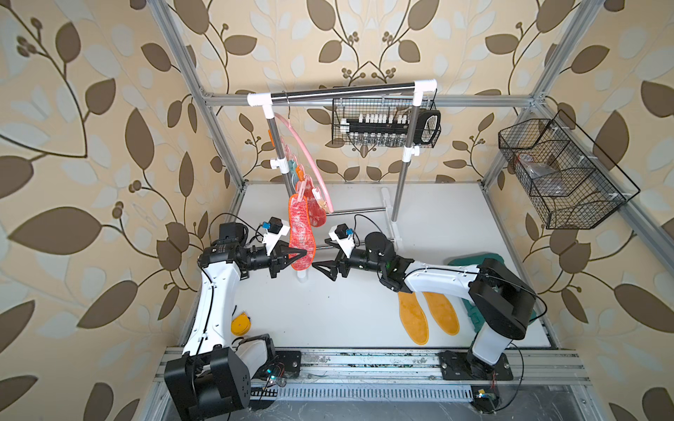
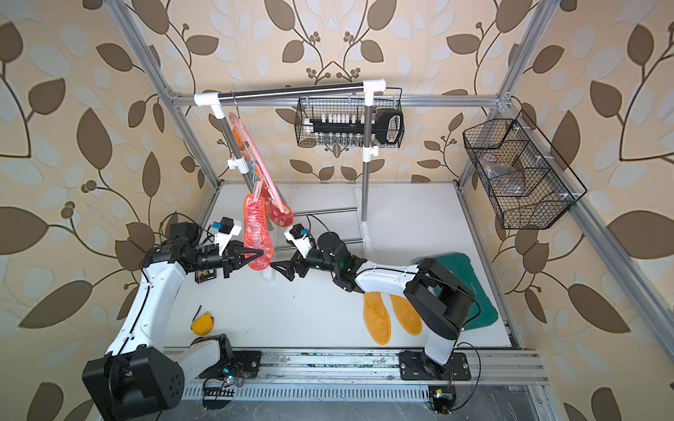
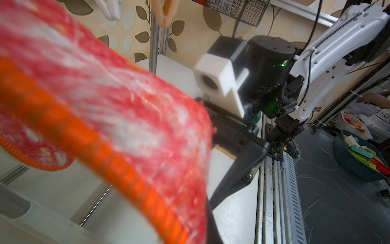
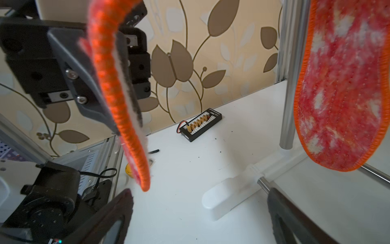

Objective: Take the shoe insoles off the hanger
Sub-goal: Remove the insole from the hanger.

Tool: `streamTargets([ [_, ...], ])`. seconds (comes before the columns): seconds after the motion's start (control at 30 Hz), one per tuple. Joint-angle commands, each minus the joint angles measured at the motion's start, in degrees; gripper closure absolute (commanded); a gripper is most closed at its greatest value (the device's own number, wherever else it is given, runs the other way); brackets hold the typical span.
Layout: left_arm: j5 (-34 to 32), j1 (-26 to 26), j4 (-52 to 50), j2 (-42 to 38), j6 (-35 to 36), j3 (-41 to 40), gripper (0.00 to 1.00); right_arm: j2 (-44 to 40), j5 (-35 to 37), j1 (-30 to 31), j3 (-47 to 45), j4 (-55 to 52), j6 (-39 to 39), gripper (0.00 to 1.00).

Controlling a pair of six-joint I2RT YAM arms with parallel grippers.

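Orange-yellow insoles [image 1: 413,318] on white table [image 1: 328,313]

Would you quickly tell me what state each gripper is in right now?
Left gripper: shut on the red insole.
Right gripper: open, holding nothing.

Your left gripper [image 1: 299,253] pinches one mottled red-and-white insole [image 1: 302,233] hung on the pink plastic hanger [image 1: 310,160]. Two fuzzy orange-yellow insoles [image 1: 412,317] lie on the white table [image 1: 328,310].

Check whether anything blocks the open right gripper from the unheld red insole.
Nothing visible does. The free red insole hangs clear before the right gripper; the held insole, in the left gripper, and the rack post stand aside.
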Motion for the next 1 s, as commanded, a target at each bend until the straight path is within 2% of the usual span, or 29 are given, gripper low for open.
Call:
streamTargets([
  [0.0,-0.14,0.53,-0.88,-1.88,0.92,-0.44,1.00,-1.57,4.72,-0.75,-1.68,5.75,3.51,0.02],
  [0.03,-0.65,0.55,-0.63,-2.21,0.83,-0.69,1.00,-1.56,3.12,-1.42,-2.03,6.17,3.78,0.02],
  [0.13,-1.63,0.55,0.52,-3.28,0.45,-1.70,1.00,-2.05,9.01,-3.60,-4.36,7.48,9.20,0.02],
  [0.23,-2.03,0.53,1.07,-3.93,0.28,-2.15,1.00,-2.07,4.37,-6.80,-4.89,8.59,8.66,0.02],
  [0.43,-2.21,0.49,0.98,-4.03,0.48,-2.14,1.00,-4.20,-7.77,-13.00,-0.24,2.65,5.06,0.04],
  [0.6,-2.71,0.52,-0.61,-4.20,1.94,-1.50,1.00,-2.52,-17.61,-16.95,10.08,-6.41,4.56,0.10],
  [0.7,-3.15,0.50,-1.37,-4.63,2.57,-1.37,1.00,0.03,-21.06,-18.20,17.75,-10.96,7.20,0.16],
  [0.97,-2.21,0.46,-2.80,-4.83,4.52,-1.68,1.00,9.03,-28.54,-18.10,33.36,-9.48,19.36,0.22],
])
